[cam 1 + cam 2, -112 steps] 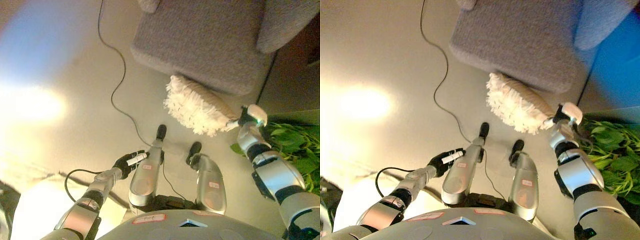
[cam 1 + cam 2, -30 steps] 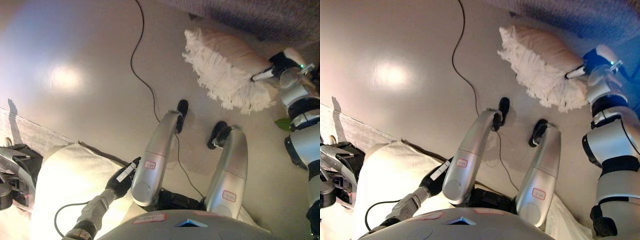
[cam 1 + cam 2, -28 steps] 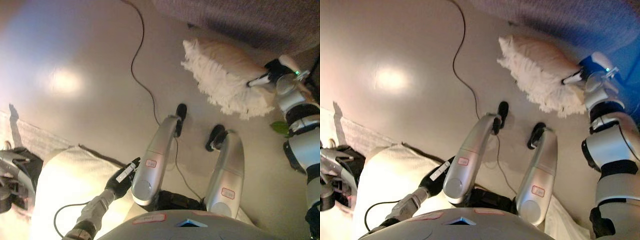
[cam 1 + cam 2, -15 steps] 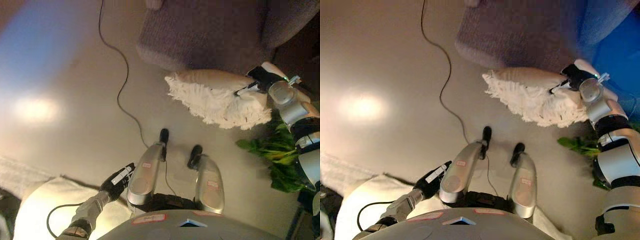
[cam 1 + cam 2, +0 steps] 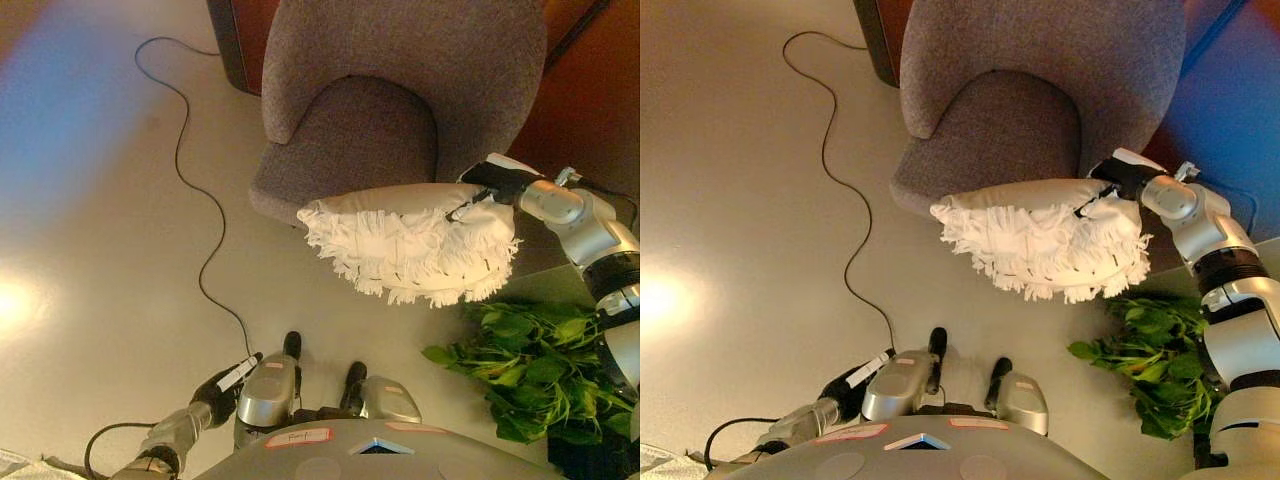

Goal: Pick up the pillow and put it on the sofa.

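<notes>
A: Your pillow (image 5: 408,240) is off the floor, fringed edge hanging toward you, held in the air just in front of the sofa (image 5: 400,90) seat's front lip and overlapping it a little

B: So the pick-up is done?

A: From where things sit, yes. Your right hand (image 5: 497,186) has its fingers clamped on the pillow's far right corner, over by the sofa's right side. The rest of the pillow sags leftward from that one pinch

B: And what is left for you?

A: The placing. The pillow is not resting on the seat cushion, so you need to carry it further over the sofa and let go. I'd judge you a bit past halfway

B: Anything near the sofa to mind?

A: A green plant (image 5: 525,355) sits on the floor just off the sofa's front right corner, below the pillow's right end. A black cord (image 5: 190,190) snakes across the floor well to the sofa's left, clear of your path

B: Your other hand?

A: Your left hand (image 5: 222,385) hangs low, well apart from the sofa, fingers open and holding nothing
</notes>
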### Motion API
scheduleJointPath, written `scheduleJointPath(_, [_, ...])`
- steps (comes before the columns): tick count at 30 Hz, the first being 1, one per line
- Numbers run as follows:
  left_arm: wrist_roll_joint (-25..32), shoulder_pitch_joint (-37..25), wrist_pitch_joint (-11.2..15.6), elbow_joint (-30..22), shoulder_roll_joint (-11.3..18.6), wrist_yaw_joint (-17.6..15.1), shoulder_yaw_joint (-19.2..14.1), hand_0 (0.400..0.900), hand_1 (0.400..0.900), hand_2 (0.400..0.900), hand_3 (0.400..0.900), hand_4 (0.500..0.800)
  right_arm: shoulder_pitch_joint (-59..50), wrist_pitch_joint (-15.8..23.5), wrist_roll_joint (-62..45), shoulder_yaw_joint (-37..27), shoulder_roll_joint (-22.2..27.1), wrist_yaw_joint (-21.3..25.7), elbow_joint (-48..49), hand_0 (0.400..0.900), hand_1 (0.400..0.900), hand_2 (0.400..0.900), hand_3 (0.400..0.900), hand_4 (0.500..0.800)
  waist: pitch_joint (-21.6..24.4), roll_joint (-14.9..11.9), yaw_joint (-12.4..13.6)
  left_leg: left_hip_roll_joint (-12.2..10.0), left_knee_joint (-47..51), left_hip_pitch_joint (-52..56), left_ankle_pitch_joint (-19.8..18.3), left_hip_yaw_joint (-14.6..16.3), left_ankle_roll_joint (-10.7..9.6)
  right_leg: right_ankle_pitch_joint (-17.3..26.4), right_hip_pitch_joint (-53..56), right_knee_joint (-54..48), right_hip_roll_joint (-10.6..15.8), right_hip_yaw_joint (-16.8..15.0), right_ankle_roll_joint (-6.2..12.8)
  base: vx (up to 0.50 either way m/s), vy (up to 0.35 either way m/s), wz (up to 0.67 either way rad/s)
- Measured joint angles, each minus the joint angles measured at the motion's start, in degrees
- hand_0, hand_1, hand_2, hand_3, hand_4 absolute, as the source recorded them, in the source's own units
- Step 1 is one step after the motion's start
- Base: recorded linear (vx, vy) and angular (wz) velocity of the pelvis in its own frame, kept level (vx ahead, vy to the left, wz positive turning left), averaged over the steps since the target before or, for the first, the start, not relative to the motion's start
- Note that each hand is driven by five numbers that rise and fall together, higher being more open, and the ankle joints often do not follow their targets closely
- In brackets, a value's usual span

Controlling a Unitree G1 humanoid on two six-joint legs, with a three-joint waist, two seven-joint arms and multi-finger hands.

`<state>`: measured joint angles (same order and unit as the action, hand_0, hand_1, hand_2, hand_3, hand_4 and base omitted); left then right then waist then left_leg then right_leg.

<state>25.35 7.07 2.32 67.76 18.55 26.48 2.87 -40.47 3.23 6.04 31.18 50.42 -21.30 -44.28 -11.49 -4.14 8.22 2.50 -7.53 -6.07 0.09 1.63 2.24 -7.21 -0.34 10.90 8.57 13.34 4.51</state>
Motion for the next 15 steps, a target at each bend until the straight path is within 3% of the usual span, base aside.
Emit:
scheduleJointPath(5, [-1.06, 1.76, 0.32, 1.86, 0.15, 0.18, -1.19, 0.900, 0.900, 0.900, 0.900, 0.800, -0.91, 0.02, -4.08, 0.02, 3.35, -1.01, -1.85, 0.400, 0.400, 0.400, 0.400, 0.500, 2.16, 0.17, 1.36, -0.25, 0.54, 0.02, 0.02, -0.58, -0.26, 0.58, 0.83, -1.91, -0.50, 0.78, -0.12, 0.16, -0.132, 0.11])
scheduleJointPath(8, [-2.27, 2.12, 0.37, 3.89, 0.28, 0.18, -2.13, 0.900, 0.900, 0.900, 0.900, 0.800, -5.31, -0.03, -5.97, 0.83, 3.57, -4.06, -7.59, 0.400, 0.400, 0.400, 0.400, 0.500, 2.38, 0.08, 1.77, -0.50, 1.22, -0.02, 0.71, -1.47, -0.46, 2.00, 2.33, -5.25, -1.30, 1.50, -0.30, 0.12, -0.165, 0.19])
scheduleJointPath(15, [-1.89, 2.54, 1.81, 4.47, 2.84, 1.13, -1.97, 0.900, 0.900, 0.900, 0.900, 0.800, -19.33, -1.19, -8.16, 7.06, 3.48, -6.25, -18.23, 0.400, 0.400, 0.400, 0.400, 0.500, 2.56, 1.07, 4.70, -1.60, 4.97, -5.21, 4.81, -4.01, -1.80, 5.68, -1.35, -10.91, -3.23, 3.08, -1.51, -0.19, -0.103, 0.19])
